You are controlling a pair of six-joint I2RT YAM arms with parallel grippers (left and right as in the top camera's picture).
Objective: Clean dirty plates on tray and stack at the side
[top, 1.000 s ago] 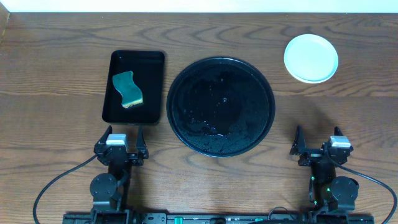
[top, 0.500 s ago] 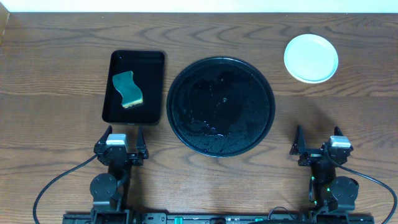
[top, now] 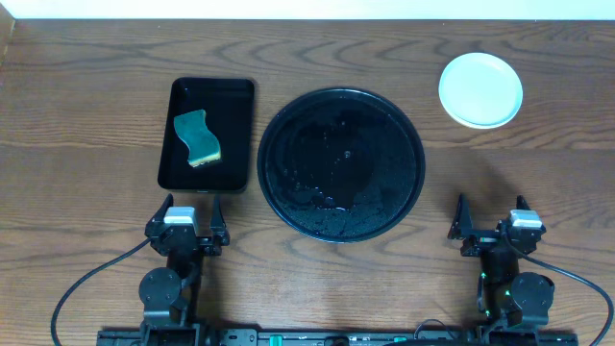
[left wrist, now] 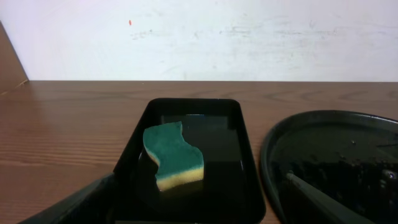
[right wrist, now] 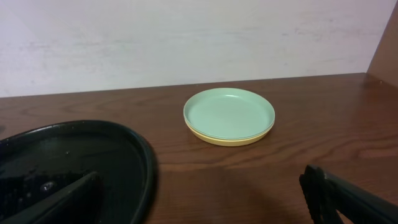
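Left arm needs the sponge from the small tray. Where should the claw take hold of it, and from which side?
Grip the sponge across its narrow waist, coming straight down from above. It lies flat, green face up, inside the small tray, whose raised walls would likely block a sideways approach. Its wavy long edges pinch in near mid-length. The left claw is open.

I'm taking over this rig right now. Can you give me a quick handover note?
Left gripper: open, empty, parked near its base.
Right gripper: open, empty, parked near its base.
Plates: stacked on the table at far right, mint on top, yellow below.
Round tray: holds no plates and looks wet.
Sponge: in the rectangular tray.
Done: plates off the tray and stacked.
Left: apparently nothing.
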